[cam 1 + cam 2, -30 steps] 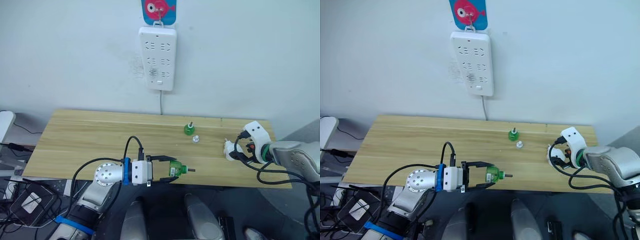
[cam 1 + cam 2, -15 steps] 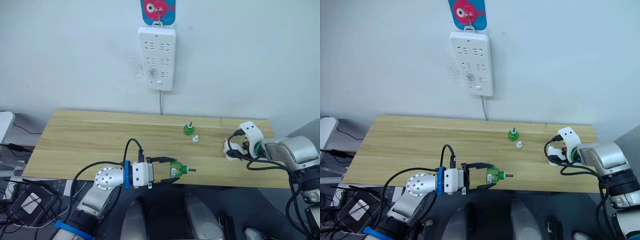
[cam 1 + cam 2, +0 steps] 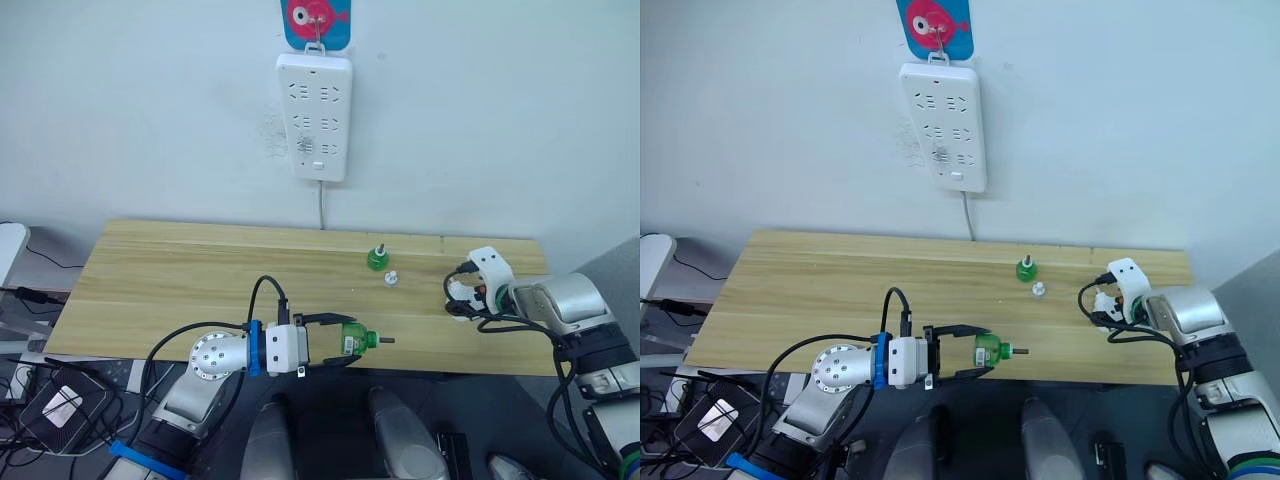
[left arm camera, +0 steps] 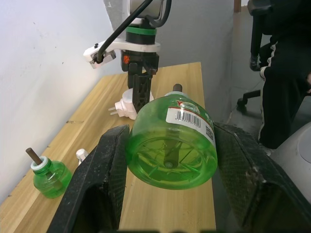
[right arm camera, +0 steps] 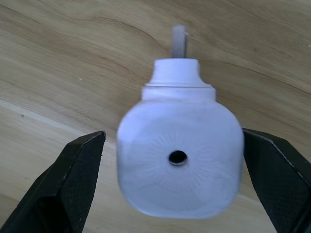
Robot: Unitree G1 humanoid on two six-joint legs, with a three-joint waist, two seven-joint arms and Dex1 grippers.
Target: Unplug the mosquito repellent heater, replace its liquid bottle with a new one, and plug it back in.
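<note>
My left gripper (image 3: 341,336) is shut on a translucent green bottle (image 4: 171,144) with a bare dark wick, held level just inside the table's near edge. A second green bottle (image 3: 377,258) with a bare wick stands upright at the back of the table. I cannot tell which of the two is the new one. The white mosquito repellent heater (image 5: 179,165) lies on the table at the right. Its round hole faces my right gripper (image 3: 461,298), which is open. One finger (image 5: 73,174) sits on each side of the heater, with a gap between the left one and the casing.
A small pale cap (image 3: 391,279) lies loose beside the standing bottle. The white power strip (image 3: 316,115) hangs on the wall above the wooden table (image 3: 180,280), its cord running down behind. A person in dark clothes (image 4: 286,73) stands past the table's right end.
My right gripper has moved down and closed in on the heater, so its open fingers now flank it. The left gripper and its bottle have stayed in place.
</note>
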